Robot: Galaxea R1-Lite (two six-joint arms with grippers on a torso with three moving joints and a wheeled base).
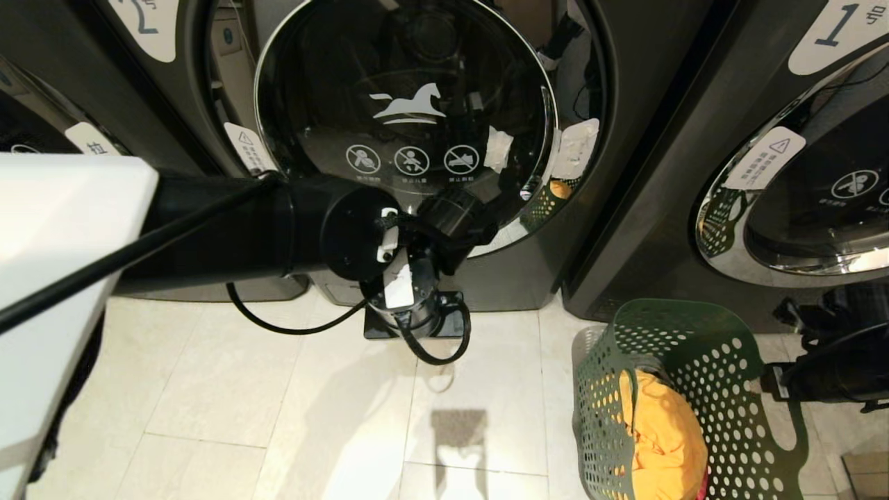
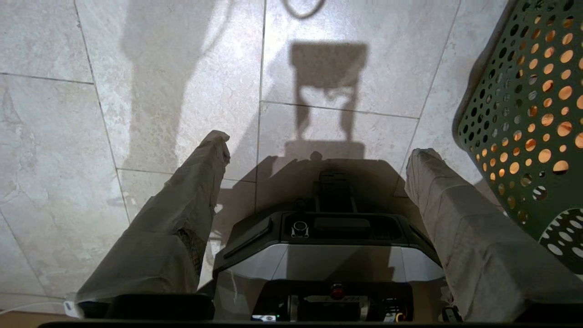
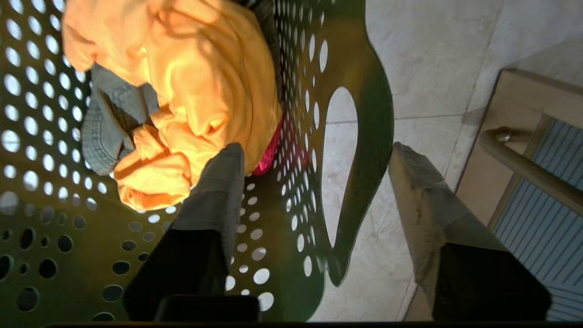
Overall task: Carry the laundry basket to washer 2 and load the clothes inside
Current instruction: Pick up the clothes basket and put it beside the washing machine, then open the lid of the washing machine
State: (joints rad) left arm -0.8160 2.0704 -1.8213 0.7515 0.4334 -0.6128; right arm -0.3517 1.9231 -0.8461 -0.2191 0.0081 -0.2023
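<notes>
Tiled floor before washer 2, door closed; laundry basket beside it, holding soft orange clothes; right gripper apart, straddling the handle wall; left gripper apart over floor; basket stiff, light: grip the handle loop

We read a numeral 2 on a white label at the upper left of washer 2, whose glass door bears a white horse logo above three round prohibition signs. The neighbouring washer's label shows 1. Small warning-triangle stickers carry print, probably Chinese, too small to read.
</notes>
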